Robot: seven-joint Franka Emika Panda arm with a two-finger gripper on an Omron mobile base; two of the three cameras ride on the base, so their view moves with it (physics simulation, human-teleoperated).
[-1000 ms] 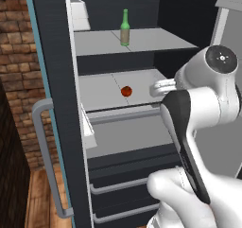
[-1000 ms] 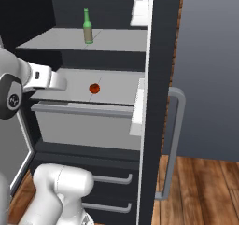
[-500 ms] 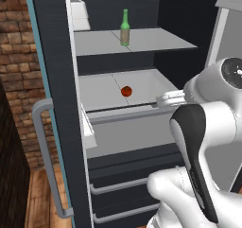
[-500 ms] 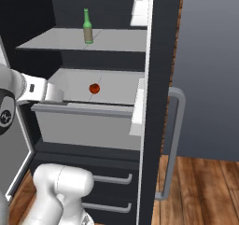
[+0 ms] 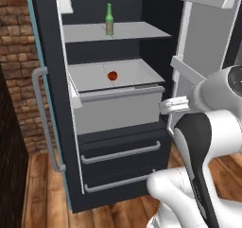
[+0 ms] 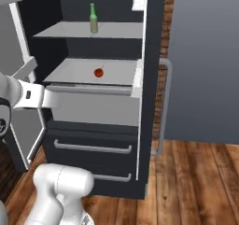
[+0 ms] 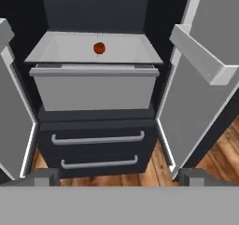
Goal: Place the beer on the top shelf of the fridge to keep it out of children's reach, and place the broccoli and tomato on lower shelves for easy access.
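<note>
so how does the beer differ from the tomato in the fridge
The beer is a tall, slim green bottle standing upright; the tomato is a small, round red ball. The beer stands on the upper shelf, the tomato on the shelf below it. Both sit inside the open fridge, free of the open gripper.

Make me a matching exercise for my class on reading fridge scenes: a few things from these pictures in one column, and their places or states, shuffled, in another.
Things:
1. bottle
2. tomato
3. tool
4. fridge doors

Places or states:
A. on the lower shelf, above the grey drawer
B. swung open to both sides
C. on the top shelf, upright
D. open, holding nothing, out in front of the fridge

Pairs: 1-C, 2-A, 3-D, 4-B
</note>
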